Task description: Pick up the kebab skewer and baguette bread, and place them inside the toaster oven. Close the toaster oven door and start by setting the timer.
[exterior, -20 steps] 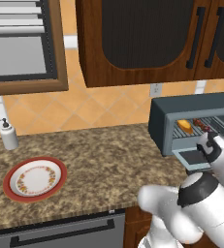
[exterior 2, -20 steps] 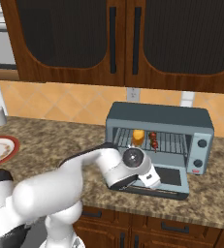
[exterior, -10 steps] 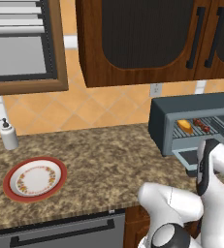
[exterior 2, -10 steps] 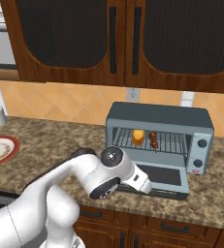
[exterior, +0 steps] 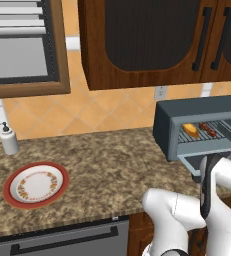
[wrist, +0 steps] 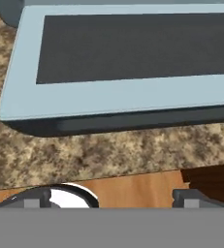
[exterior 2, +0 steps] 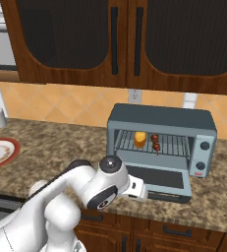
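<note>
A red-rimmed plate point(exterior: 36, 184) is seen near the left end of the surface point(exterior: 102, 165), with a white dispenser bottle point(exterior: 8, 139) behind it at the back edge. The toaster oven point(exterior 2: 161, 139) is placed toward the right end, against the back edge. On its rack, the bread point(exterior 2: 140, 139) is laid left of the skewer point(exterior 2: 156, 142). The door point(wrist: 128, 58) is dropped flat toward the front edge. The tool point(wrist: 113, 197) is held before the door's edge, its fingertips point(wrist: 36, 198) spread apart and empty.
</note>
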